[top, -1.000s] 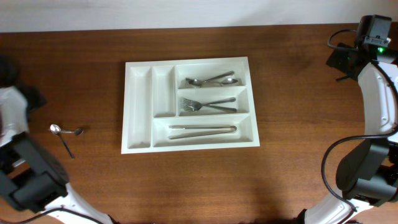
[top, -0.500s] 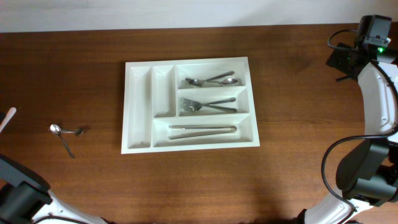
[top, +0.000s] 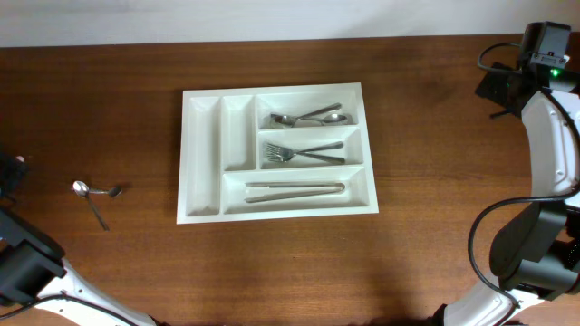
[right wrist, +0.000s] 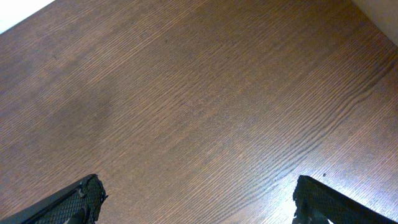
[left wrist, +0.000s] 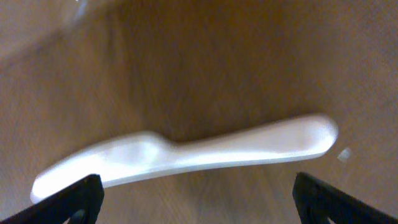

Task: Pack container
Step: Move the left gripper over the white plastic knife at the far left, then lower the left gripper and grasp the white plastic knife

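Note:
The container, a white cutlery tray (top: 184,154), lies mid-table. Its top long compartment holds spoons (top: 313,117), the middle one forks (top: 304,153), and the bottom one long metal pieces (top: 294,190). The two narrow upright compartments look empty. A small metal spoon (top: 93,201) lies on the table left of the tray. My left gripper (left wrist: 199,208) is open just above the table. A blurred white plastic utensil (left wrist: 186,152) lies in front of its jaws, apart from them. My right gripper (right wrist: 199,202) is open and empty over bare wood, far from the tray.
The left arm (top: 18,263) is at the table's left edge and the right arm (top: 553,136) along the right edge. The table's back edge meets a pale wall (top: 272,18). The white utensil is not visible in the overhead view.
The left arm pulled back toward the left edge and dropped lower. A white sliver seen at the left edge half a second ago is now covered by the dark gripper. The right arm is still.

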`<move>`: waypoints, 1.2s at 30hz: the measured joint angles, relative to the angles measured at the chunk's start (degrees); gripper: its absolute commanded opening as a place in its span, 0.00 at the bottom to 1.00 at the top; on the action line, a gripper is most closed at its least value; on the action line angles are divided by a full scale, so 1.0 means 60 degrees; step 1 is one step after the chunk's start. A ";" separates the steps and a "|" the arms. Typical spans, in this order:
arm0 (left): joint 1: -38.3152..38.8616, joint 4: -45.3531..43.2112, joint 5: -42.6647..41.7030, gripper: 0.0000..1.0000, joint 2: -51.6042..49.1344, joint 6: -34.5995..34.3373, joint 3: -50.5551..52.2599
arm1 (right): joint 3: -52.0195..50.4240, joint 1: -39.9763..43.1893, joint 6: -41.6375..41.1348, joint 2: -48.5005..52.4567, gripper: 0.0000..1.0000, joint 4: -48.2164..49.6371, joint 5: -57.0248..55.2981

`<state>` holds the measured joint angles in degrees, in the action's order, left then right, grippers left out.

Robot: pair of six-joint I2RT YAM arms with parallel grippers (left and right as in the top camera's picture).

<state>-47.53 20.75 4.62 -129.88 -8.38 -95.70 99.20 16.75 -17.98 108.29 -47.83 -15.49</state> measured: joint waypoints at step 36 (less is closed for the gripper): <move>0.0521 0.1042 -0.1770 0.99 -0.0652 0.2055 -0.0616 | 0.0000 0.0000 -0.0007 0.0000 0.99 0.0004 0.0000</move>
<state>-44.40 27.00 -6.00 -133.80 3.95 -99.39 99.20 16.75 -18.02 108.29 -47.81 -15.49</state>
